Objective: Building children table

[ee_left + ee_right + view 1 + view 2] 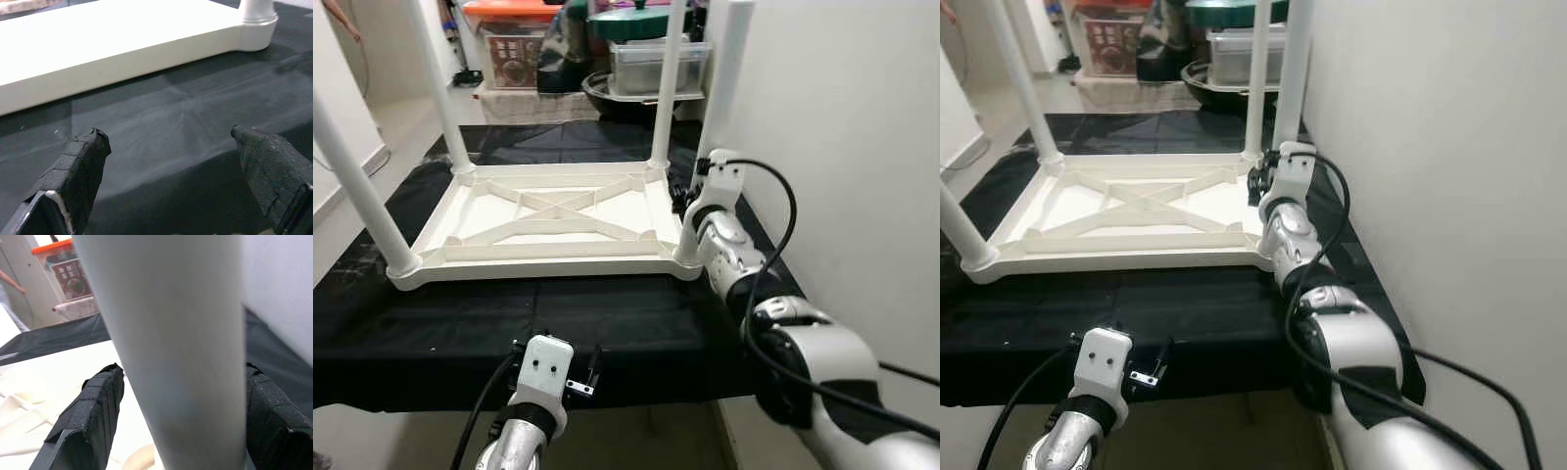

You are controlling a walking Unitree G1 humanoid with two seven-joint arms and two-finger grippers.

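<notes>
A white children's table [548, 211] lies upside down on a black cloth-covered surface [607, 323], its legs pointing up. My right gripper [181, 377] is at the near right leg [724, 88], low near its socket. One black finger [100, 401] is on each side of the leg, but the gripper is open, not shut on it. My left gripper [168, 137] hovers open over the cloth near the front edge, short of the table's near rim [122, 54], with nothing between its fingers. The far right leg [668, 88], far left leg [435, 88] and near left leg [352, 186] also stand upright.
A white wall [842, 117] runs close along the right side. Behind the surface stand an orange-lidded box [514, 44], a clear container [656, 64] and a green-lidded pot [636, 22]. Pale floor [372, 127] lies to the left. A person's arm [12, 281] shows far back.
</notes>
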